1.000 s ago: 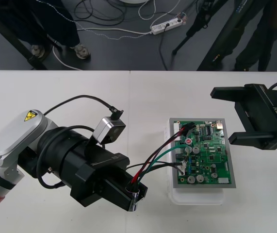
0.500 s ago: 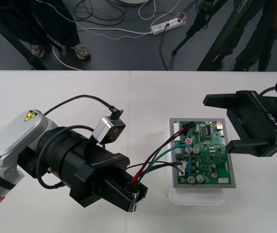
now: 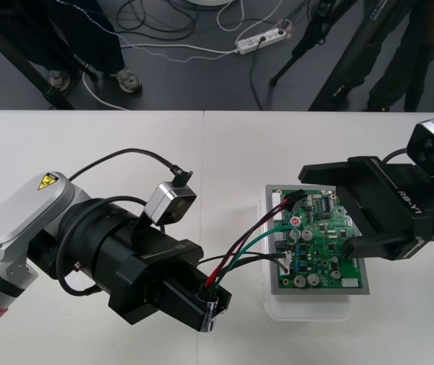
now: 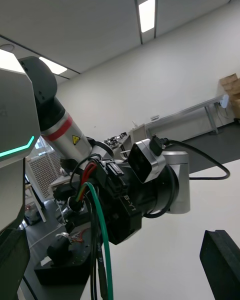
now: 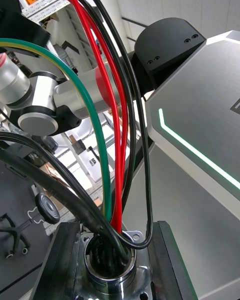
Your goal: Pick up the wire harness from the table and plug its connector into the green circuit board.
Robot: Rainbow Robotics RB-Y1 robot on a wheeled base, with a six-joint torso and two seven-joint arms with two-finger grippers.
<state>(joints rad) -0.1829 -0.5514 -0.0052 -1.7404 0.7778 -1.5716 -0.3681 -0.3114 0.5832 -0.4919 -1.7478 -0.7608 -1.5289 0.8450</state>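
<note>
Motion is all on your right arm: over the last second the right pincer (image 3: 324,211) slides in from its side and now hangs over the board (image 3: 319,255). Its fingers stand wide apart, one by the board's far edge and one above its middle.

Your left pincer (image 3: 211,303) has not shifted. It stays clamped on the socket (image 5: 111,262), with the flange held between its fingers (image 5: 167,260). From there the wires (image 3: 243,243) arc toward the right pincer and come down at the board's far left corner. The plug (image 3: 293,199) sits there, just beside the tip of the right pincer's far finger. You cannot tell whether the plug is seated or only resting on the board.

Read this as the right pincer lining up to take the plug end, so treat the insertion as not yet done. Watch the slack wires crossing the components, as they could snag.
</note>
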